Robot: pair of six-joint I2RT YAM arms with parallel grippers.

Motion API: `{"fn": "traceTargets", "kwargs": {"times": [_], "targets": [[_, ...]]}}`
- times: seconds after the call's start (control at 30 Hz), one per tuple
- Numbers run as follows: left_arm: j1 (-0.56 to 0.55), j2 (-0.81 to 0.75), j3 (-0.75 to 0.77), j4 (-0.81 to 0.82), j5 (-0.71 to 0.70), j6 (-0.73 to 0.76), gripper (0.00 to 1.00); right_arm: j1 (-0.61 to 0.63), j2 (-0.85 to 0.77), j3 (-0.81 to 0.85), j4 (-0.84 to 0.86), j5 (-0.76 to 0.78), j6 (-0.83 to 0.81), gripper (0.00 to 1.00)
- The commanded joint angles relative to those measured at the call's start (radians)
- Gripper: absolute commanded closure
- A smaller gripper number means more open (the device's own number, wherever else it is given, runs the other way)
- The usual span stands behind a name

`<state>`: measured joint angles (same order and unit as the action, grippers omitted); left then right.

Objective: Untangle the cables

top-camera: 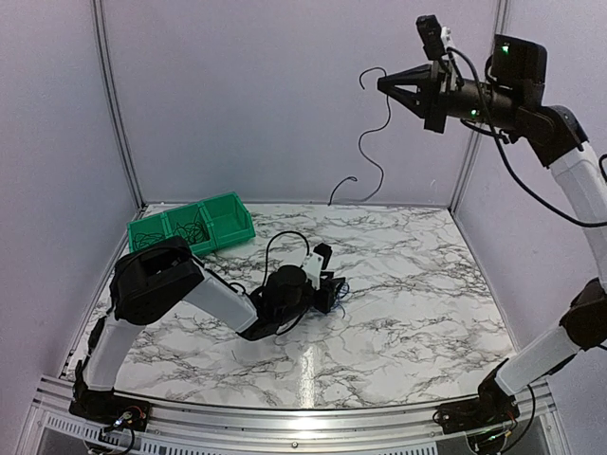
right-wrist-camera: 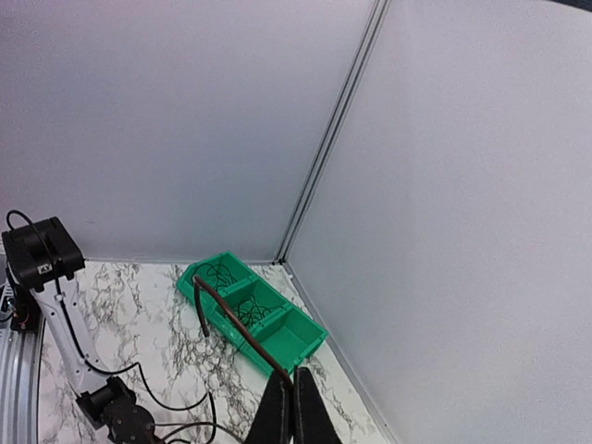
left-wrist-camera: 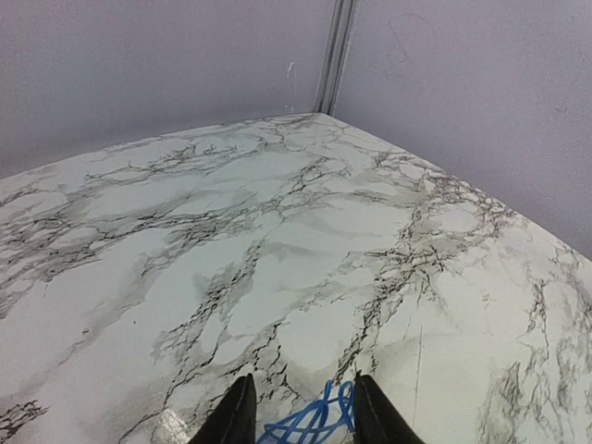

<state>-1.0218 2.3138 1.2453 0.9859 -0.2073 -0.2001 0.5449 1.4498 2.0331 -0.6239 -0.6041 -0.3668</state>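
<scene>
Aloft, right claw (right-wrist-camera: 292, 379) closed on black cable (right-wrist-camera: 248, 339), left claw (left-wrist-camera: 303, 381) parted

the left arm (top-camera: 220, 301) and right arm (top-camera: 580, 185) pair white tubular links with bulky black joint housings. thick black cables (top-camera: 513, 177) loop along them. a green light (top-camera: 504, 46) glows on the right arm's housing. the left gripper (left-wrist-camera: 303, 381) has tapered black fingers (left-wrist-camera: 236, 416).

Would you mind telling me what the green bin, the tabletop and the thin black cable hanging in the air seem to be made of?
The green bin: likely moulded plastic, uniform colour, slight sheen. The tabletop: marble-patterned, glossy, mirrors the light; stone or printed laminate, cannot tell. The black cable: thin flexible wire, probably plastic-sheathed; it hangs in loose curves.
</scene>
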Motion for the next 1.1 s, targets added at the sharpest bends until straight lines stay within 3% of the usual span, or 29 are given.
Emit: {"fn": "traceTargets", "kwargs": {"times": [0.0,0.3,0.47,0.57,0.8,1.07], "targets": [[0.001,-0.127,-0.098,0.086,-0.007,-0.005,0.56,-0.019,-0.015,-0.108,0.031,0.025,-0.008,1.00],[-0.014,-0.449,-0.368,0.124,-0.160,0.003,0.47,-0.035,-0.055,-0.366,0.096,0.045,-0.039,1.00],[-0.021,-0.572,-0.481,0.121,-0.124,0.035,0.45,-0.034,-0.050,-0.468,0.120,0.015,-0.043,1.00],[-0.025,-0.635,-0.519,0.122,-0.028,0.046,0.44,-0.034,-0.042,-0.519,0.139,-0.015,-0.044,1.00],[-0.043,-0.653,-0.489,0.120,0.047,-0.095,0.42,-0.033,-0.022,-0.605,0.197,-0.071,-0.028,1.00],[-0.056,-0.501,-0.340,0.110,0.072,-0.329,0.41,-0.033,0.009,-0.639,0.231,-0.099,-0.012,1.00]]}}
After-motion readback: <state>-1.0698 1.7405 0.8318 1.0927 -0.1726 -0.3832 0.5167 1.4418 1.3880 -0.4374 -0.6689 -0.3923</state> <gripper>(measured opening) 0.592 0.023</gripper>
